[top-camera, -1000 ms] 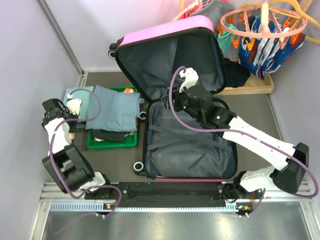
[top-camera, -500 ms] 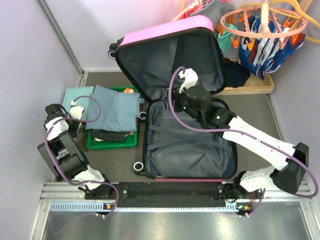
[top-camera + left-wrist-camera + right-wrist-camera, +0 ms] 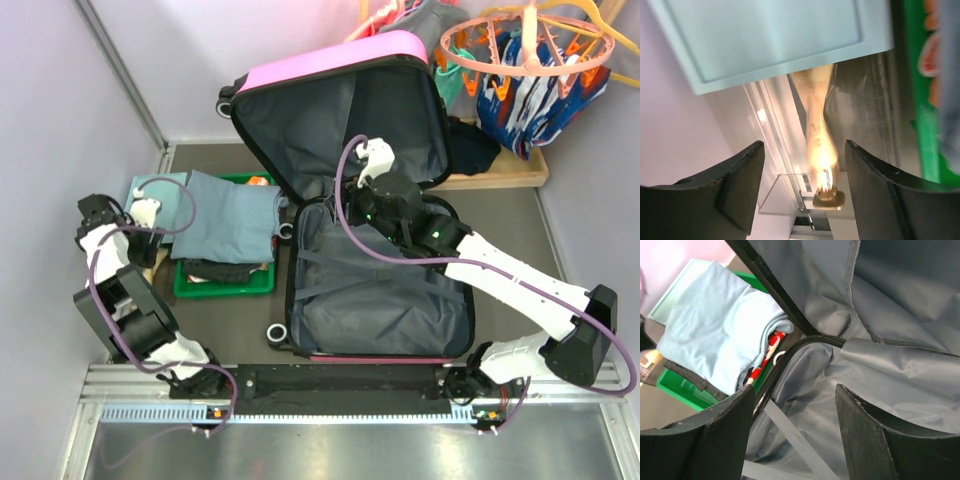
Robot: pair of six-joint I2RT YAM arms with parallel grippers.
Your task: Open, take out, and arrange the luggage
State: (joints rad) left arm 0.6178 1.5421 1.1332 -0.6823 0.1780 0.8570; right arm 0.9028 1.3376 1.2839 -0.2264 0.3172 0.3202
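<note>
The luggage (image 3: 330, 62), a hot-pink hard-shell suitcase, lies open in the middle, its lid propped up at the back and its grey lining (image 3: 880, 365) showing. My right gripper (image 3: 350, 208) hangs open over the hinge end of the lower half, with only lining and straps between its fingers (image 3: 795, 415). My left gripper (image 3: 148, 250) is at the far left, next to a pale-teal box (image 3: 775, 40). It stands open (image 3: 805, 170). A blurred tan object with a brass-coloured end (image 3: 822, 150) lies between the fingers and touches neither.
A green tray (image 3: 225, 285) left of the suitcase holds a folded blue-grey garment (image 3: 230, 215) over darker clothes. An orange round hanger rack (image 3: 530, 45) and a heap of clothes (image 3: 540, 100) sit at the back right. Walls close in on the left and right.
The left gripper's jaws have opened wide and its wrist has shifted slightly by the teal box. The right arm and the suitcase have not moved.
</note>
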